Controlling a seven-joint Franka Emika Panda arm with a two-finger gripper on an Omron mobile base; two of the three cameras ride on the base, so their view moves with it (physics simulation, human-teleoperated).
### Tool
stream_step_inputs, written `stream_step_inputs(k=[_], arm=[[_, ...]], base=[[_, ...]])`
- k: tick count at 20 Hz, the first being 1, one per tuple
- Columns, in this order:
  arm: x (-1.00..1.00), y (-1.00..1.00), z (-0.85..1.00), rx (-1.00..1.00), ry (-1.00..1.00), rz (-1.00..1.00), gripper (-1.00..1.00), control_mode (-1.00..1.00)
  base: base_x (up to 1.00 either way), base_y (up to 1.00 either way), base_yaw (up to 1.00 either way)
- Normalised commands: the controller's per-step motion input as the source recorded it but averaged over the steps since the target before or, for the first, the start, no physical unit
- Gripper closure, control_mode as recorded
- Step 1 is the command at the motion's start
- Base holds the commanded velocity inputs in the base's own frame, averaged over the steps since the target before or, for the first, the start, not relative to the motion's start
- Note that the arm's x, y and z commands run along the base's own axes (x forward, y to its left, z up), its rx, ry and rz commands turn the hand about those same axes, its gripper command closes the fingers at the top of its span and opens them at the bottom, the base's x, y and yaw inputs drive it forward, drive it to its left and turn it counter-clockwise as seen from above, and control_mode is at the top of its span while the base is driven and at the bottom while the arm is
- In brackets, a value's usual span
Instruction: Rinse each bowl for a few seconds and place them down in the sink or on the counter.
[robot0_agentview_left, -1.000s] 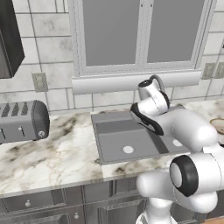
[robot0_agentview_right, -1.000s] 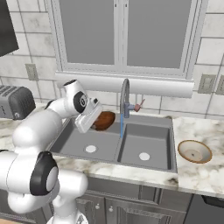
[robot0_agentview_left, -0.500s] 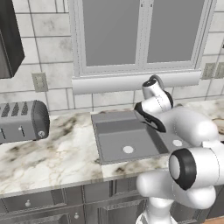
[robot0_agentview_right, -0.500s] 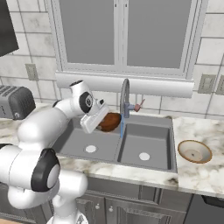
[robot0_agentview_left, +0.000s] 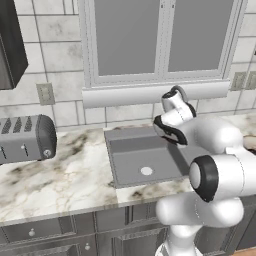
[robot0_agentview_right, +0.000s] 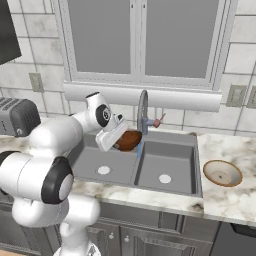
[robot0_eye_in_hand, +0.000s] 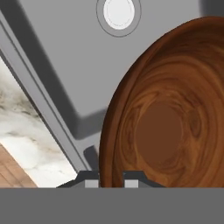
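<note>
The tool (robot0_eye_in_hand: 110, 177) clamps the reddish-brown bowl's (robot0_agentview_right: 129, 140) rim; right base view adds the beige bowl (robot0_agentview_right: 222, 173).

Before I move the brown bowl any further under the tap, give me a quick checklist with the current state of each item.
1. Grip: pincer shut on the brown bowl's rim, fingertips either side in the hand view. Ok.
2. Bowl position: held over the sink, beside the divider, close to the faucet. Ok.
3. Water: a thin blue stream falls from the spout just right of the bowl; whether it hits the bowl, cannot tell.
4. Clearance from the faucet neck: bowl looks very near it. Cannot tell.
5. Beige bowl: on the counter right of the sink, not yet picked up. Not ok.
</note>
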Motion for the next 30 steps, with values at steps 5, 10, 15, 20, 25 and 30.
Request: stream_step_inputs(k=[5, 10, 15, 20, 25, 30], arm=[[0.15, 0.13, -0.16, -0.07, 0.0, -0.02, 1.0, -1.0], [0.22, 0.01, -0.16, -0.04, 0.0, -0.02, 1.0, -1.0], [0.23, 0.0, -0.14, -0.02, 0.0, -0.02, 1.0, -1.0], [0.11, 0.1, 0.04, -0.04, -0.03, 0.0, 1.0, -1.0], [-0.02, 0.28, 0.35, -0.08, -0.12, 0.01, 1.0, -1.0], [-0.17, 0.25, 0.44, -0.02, -0.06, 0.04, 1.0, -1.0]], base=[[0.0, 0.0, 0.0], [0.0, 0.0, 0.0], [0.0, 0.0, 0.0], [0.0, 0.0, 0.0], [0.0, 0.0, 0.0], [0.0, 0.0, 0.0]])
